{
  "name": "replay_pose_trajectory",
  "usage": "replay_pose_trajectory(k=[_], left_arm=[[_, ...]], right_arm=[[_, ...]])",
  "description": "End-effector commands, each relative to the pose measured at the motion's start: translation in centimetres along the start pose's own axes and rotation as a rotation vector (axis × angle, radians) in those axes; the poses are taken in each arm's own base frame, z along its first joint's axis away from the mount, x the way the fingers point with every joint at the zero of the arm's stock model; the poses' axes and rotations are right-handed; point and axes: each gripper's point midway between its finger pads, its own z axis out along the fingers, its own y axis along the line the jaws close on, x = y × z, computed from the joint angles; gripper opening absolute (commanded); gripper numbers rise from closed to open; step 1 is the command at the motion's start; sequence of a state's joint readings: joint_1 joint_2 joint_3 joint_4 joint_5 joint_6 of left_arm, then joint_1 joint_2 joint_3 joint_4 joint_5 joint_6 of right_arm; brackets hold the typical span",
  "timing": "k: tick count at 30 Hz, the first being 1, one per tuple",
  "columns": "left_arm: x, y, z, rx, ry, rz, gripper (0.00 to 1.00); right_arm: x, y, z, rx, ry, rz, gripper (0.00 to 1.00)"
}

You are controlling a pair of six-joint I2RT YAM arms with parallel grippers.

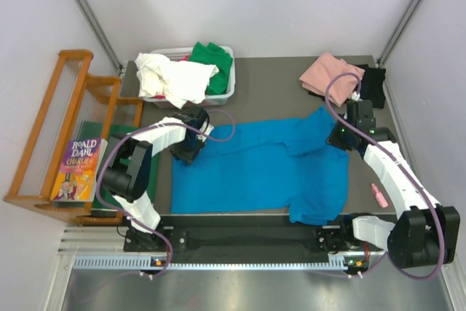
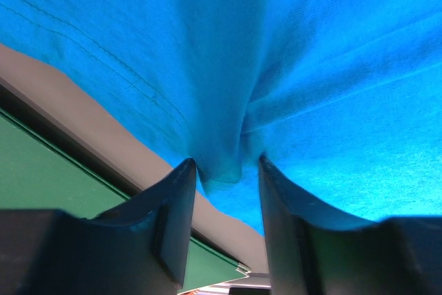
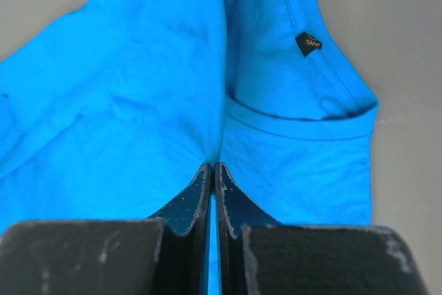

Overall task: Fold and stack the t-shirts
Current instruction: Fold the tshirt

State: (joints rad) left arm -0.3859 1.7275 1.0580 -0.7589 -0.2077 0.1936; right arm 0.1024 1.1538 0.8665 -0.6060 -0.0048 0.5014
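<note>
The bright blue soft cloth t-shirt [image 1: 255,172] lies spread out in the middle of the flat grey table top [image 1: 277,85]. Its neck end points to 3 o'clock and its hem to 9 o'clock.

The left claw [image 2: 224,170] sits on the shirt's corner at 10 o'clock. Its two dark fingers [image 2: 176,198] are half way shut, with a fat bunch of blue cloth between them. The wrinkles all run into that bunch, and the claw is still closing on the shirt.

The right claw [image 3: 213,165] is at 2 o'clock, close to the neck hole and the little black size tag [image 3: 309,43]. It is pinched tight on a thin fold of the same shirt.

The step in hand looks like the first fold. To do it well, both claws should go up together and stay at the same height. They should keep the far edge pulled straight between them, then carry it toward 6 o'clock and lay it down flat. The left claw is closing on a thick lump, so going slowly would help stop slips and creases.

A soft pink t-shirt [image 1: 328,74] and a black t-shirt [image 1: 375,81] wait at 1 o'clock. A white t-shirt [image 1: 171,78] and a green t-shirt [image 1: 215,60] sit in the white plastic basket [image 1: 229,78] at 11 o'clock.
</note>
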Motion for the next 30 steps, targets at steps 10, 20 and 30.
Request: replay_pose_trajectory(k=[10, 20, 30], left_arm=[[-0.2, 0.3, 0.3, -0.021, -0.014, -0.001, 0.0], [-0.6, 0.7, -0.2, -0.035, -0.022, -0.003, 0.0], [-0.6, 0.2, 0.5, -0.042, -0.014, -0.004, 0.0]], right_arm=[[-0.7, 0.9, -2.6, -0.047, -0.054, -0.011, 0.0], [-1.3, 1.0, -3.5, -0.047, -0.066, -0.022, 0.0], [0.1, 0.3, -3.2, -0.035, -0.038, -0.028, 0.0]])
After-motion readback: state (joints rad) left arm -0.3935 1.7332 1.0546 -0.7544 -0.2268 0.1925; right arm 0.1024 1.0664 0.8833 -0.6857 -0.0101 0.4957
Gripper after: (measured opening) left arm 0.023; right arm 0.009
